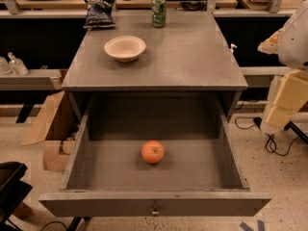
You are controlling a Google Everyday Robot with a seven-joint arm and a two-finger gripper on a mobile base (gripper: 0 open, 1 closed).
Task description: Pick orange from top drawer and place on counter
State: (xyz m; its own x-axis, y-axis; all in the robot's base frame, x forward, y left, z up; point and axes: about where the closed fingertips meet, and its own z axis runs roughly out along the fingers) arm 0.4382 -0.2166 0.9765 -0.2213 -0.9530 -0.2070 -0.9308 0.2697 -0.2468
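Note:
The orange lies on the floor of the top drawer, near its middle. The drawer is pulled fully open below the counter, with its long front panel and small metal knob nearest the camera. My gripper is in view. Its cream fingers show at the right edge, off to the side of the counter and well away from the orange.
On the counter stand a cream bowl at the left, a dark chip bag at the back left and a green can at the back. Cardboard lies on the floor at the left. A black object is at the lower left.

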